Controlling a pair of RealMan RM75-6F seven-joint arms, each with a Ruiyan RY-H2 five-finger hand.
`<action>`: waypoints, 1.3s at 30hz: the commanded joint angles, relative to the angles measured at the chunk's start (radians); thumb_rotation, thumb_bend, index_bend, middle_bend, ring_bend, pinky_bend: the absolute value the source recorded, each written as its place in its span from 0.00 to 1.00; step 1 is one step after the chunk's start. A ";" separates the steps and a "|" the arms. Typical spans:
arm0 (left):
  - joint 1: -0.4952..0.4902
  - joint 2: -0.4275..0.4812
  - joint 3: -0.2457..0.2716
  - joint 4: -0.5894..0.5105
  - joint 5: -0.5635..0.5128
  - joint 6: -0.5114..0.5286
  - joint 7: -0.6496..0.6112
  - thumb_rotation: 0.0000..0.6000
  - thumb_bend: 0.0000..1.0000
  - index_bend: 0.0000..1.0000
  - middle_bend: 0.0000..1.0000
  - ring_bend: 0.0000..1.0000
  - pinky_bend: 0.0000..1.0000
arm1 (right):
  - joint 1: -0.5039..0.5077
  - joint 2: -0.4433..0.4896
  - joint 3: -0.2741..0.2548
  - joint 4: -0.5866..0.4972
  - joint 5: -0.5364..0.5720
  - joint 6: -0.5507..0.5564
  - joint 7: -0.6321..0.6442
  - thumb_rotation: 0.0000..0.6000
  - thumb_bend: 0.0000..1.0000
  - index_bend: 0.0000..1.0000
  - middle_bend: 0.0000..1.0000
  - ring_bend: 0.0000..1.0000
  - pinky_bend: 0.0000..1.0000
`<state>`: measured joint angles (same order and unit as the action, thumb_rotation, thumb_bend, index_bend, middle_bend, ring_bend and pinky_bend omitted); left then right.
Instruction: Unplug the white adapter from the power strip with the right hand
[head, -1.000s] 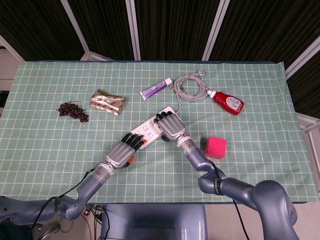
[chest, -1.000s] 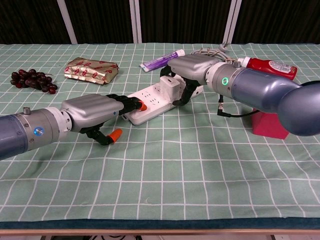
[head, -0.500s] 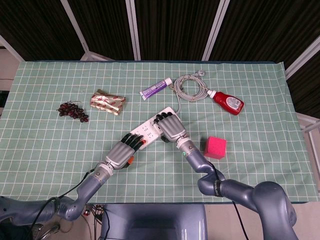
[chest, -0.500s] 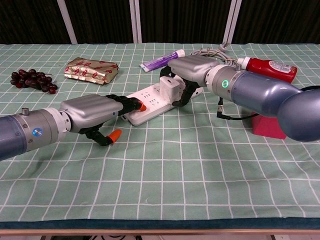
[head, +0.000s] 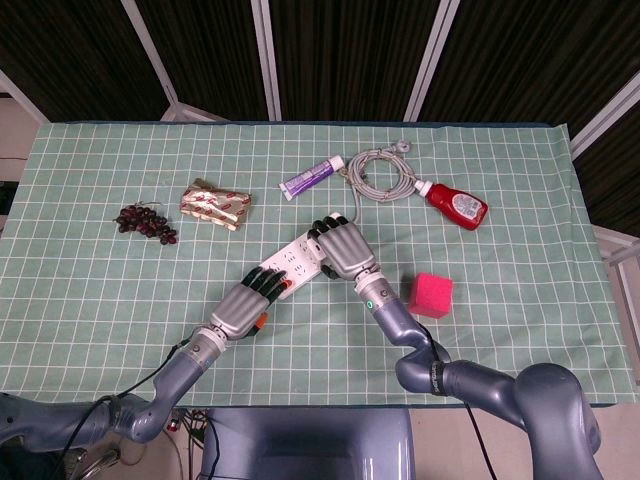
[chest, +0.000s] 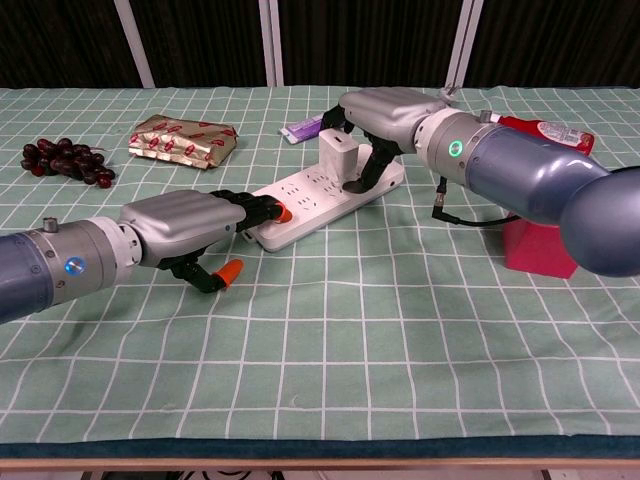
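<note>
One adapter (chest: 339, 156), white and blocky, is held in the right hand (chest: 378, 118) above the far end of the strip (chest: 322, 201); in the chest view it is seen clear of the sockets, pinched between the fingers (chest: 372, 166); in the head view it is seen beside the fingers. The strip is laid slantwise on the cloth (head: 520, 330), and its near end is pressed down by the left hand (chest: 190, 226), whose fingers lie flat on it with nothing clasped, the orange tips showing at the edge. A red block (head: 430, 295) is set right of the strip, well apart; a ketchup bottle (head: 456, 203), a coiled cable (head: 380, 172) and a purple tube (head: 311, 177) are ranged along the far side; a gold packet (head: 214, 204) and grapes (head: 146, 222) are laid to the left. The table is covered by a green cloth gridded in white, edged in dark blue at the near side; dark curtains (head: 340, 55) with pale posts are hung behind. Whether the cable joins the strip cannot be told; the bottle is partly hidden by the right arm in the chest view.
</note>
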<state>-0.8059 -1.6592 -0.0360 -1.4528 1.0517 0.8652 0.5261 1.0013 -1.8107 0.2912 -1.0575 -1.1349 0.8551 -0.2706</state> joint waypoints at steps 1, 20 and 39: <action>0.001 0.002 0.000 -0.004 -0.001 0.003 0.002 1.00 0.59 0.07 0.02 0.00 0.07 | -0.006 0.014 0.002 -0.022 0.000 0.014 -0.014 1.00 0.64 0.61 0.28 0.23 0.28; 0.083 0.172 -0.190 -0.252 0.112 0.307 -0.151 1.00 0.29 0.07 0.02 0.00 0.07 | -0.147 0.272 -0.021 -0.437 0.016 0.212 -0.207 1.00 0.64 0.58 0.28 0.23 0.28; 0.401 0.438 -0.040 -0.420 0.293 0.583 -0.374 1.00 0.19 0.07 0.00 0.00 0.06 | -0.315 0.313 -0.186 -0.681 0.175 0.407 -0.486 1.00 0.27 0.00 0.00 0.00 0.05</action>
<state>-0.4297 -1.2355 -0.0960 -1.8815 1.3237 1.4286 0.1752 0.7003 -1.4987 0.1160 -1.7261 -0.9510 1.2461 -0.7533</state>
